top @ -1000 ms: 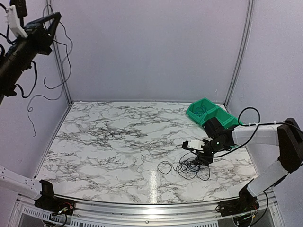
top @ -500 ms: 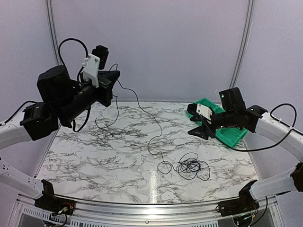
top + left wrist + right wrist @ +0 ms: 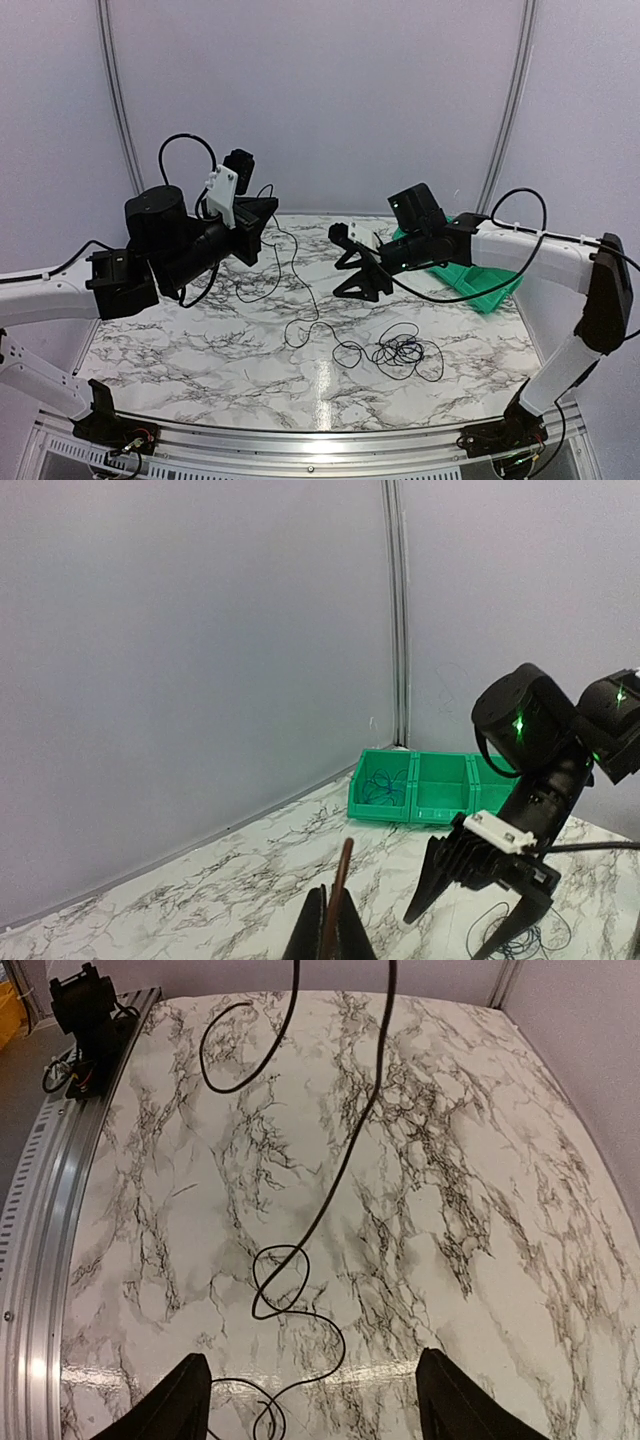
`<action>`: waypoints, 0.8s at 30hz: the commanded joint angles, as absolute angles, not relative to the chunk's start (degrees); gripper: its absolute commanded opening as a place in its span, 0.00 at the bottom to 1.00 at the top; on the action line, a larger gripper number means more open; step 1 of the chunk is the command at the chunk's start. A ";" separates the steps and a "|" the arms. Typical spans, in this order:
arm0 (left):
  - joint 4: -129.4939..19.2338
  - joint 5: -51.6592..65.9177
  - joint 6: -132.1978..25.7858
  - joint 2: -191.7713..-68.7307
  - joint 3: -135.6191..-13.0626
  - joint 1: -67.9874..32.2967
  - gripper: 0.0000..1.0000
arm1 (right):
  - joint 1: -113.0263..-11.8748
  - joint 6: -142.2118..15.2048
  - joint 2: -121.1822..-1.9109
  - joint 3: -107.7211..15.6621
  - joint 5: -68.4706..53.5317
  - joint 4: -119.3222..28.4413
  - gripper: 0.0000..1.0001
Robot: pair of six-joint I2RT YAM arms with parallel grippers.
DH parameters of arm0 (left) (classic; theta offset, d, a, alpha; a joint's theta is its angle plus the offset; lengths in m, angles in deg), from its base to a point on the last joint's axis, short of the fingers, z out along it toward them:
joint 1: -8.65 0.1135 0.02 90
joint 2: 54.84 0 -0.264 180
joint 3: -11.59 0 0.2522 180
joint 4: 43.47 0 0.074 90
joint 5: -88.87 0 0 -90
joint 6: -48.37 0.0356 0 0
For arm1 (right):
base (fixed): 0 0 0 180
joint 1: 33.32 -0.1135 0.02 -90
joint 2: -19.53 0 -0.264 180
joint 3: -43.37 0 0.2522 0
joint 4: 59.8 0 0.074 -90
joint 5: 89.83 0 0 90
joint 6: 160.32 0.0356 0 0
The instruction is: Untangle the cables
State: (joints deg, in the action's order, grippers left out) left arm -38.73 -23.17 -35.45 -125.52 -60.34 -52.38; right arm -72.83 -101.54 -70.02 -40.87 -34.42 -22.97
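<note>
We hold one cable (image 3: 345,1160) pinched in the closed left gripper (image 3: 268,214), raised. The right gripper (image 3: 346,262), wide open and empty, hovers nearer: the cable slopes down beneath it to the tangle (image 3: 403,352) below.

Bright, even light; soft glare streak on marble tabletop (image 3: 321,385); wide-angle edge bowing.

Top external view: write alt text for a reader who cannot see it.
The left hand, shut, holds up one thin black cable that trails down to a tangle on the marble table. The right hand hangs open above the table, near a green bin.
</note>
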 commanded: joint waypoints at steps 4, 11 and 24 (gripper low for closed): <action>-31.56 -21.64 -40.59 -122.43 -57.99 -52.04 0.00 | -78.60 -98.88 -74.27 -40.49 -34.32 -29.97 0.72; -30.88 -21.78 -41.27 -121.21 -56.30 -51.99 0.00 | -79.68 -93.40 -78.16 -41.67 -30.32 -33.79 0.70; -30.82 -25.16 -41.25 -120.17 -51.40 -52.02 0.13 | -76.33 -91.61 -72.58 -47.40 -23.79 -31.28 0.00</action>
State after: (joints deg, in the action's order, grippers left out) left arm -32.76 -22.91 -41.16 -121.10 -53.79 -52.23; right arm -78.78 -91.33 -78.85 -42.18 -25.52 -31.75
